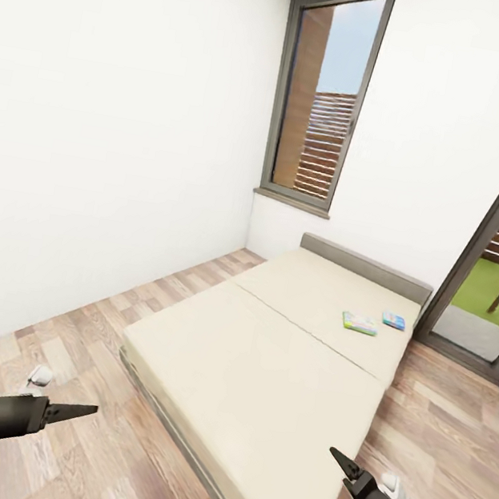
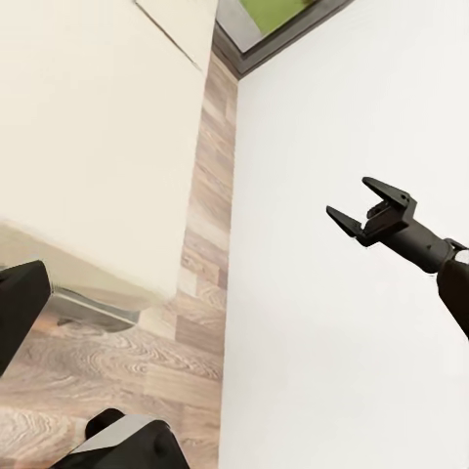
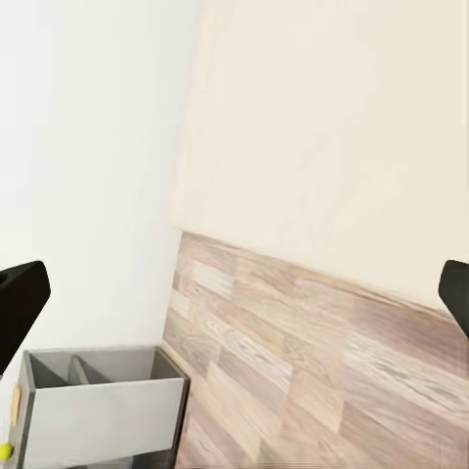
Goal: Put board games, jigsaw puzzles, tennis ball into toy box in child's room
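Two board games, a green-edged box (image 1: 360, 323) and a small blue box (image 1: 393, 321), are noted flat on the bed (image 1: 262, 365) near the headboard. Judged light, stiff, thin; an edge grasp is advised. Left end effector (image 1: 89, 411) appears open, right end effector (image 2: 366, 207) open; both are empty.

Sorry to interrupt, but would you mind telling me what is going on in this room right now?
The robot faces the bed with both arms held out low over the wood floor and nothing in either gripper. The left gripper stands open; the right gripper stands open too, as the left wrist view shows. Two board games lie untouched on the mattress section near the headboard: a green-edged one and a small blue one, close together but apart. Neither has been picked up yet.
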{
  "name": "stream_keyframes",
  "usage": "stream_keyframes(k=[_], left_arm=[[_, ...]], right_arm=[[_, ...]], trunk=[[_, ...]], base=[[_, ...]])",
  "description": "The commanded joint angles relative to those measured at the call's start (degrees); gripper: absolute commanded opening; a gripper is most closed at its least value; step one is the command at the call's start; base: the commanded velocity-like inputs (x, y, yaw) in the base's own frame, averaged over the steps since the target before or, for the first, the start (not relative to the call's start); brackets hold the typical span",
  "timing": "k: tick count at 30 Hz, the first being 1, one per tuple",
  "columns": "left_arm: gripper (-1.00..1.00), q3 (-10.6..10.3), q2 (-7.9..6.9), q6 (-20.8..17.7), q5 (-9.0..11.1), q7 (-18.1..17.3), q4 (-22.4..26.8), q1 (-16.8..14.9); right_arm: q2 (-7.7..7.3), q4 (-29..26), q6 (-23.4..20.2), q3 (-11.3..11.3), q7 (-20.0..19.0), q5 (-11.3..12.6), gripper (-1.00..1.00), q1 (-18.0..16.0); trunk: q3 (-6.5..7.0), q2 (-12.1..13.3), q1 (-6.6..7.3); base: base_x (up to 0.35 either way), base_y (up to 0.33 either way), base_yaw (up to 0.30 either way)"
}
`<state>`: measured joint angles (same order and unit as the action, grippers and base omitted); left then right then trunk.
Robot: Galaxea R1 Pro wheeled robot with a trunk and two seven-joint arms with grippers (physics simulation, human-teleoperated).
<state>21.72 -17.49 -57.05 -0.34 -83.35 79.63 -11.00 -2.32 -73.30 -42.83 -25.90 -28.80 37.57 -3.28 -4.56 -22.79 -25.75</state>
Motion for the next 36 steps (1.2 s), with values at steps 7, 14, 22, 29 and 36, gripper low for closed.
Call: stream_keyframes(k=[7, 14, 22, 29, 36], left_arm=[[1.0, -0.01, 0.03, -0.6, -0.03, -0.22, 0.0, -0.07], [1.0, -0.01, 0.08, -0.59, -0.01, -0.23, 0.0, -0.07], [1.0, -0.01, 0.08, -0.6, -0.01, -0.23, 0.0, -0.07], [1.0, -0.01, 0.08, -0.6, -0.01, -0.23, 0.0, -0.07], [1.0, -0.01, 0.08, -0.6, -0.01, -0.23, 0.0, -0.07]], right_arm=[[0.0, -0.01, -0.41, -0.12, -0.11, 0.13, 1.0, -0.05], [-0.03, 0.0, -0.41, -0.12, -0.11, 0.13, 1.0, -0.05], [0.02, 0.0, -0.41, -0.12, -0.08, 0.13, 1.0, -0.05], [0.03, 0.0, -0.41, -0.12, -0.03, 0.11, 1.0, -0.05], [0.03, 0.07, -0.41, -0.12, -0.03, 0.1, 1.0, -0.06]], trunk=[[-0.13, -0.12, -0.04], [-0.13, -0.12, -0.04], [-0.13, -0.12, -0.04], [-0.13, -0.12, -0.04], [-0.13, -0.12, -0.04]], base=[[0.0, 0.0, 0.291], [0.0, 0.0, 0.29], [0.0, 0.0, 0.29], [-0.011, -0.09, 0.29], [-0.165, -0.184, 0.291]])
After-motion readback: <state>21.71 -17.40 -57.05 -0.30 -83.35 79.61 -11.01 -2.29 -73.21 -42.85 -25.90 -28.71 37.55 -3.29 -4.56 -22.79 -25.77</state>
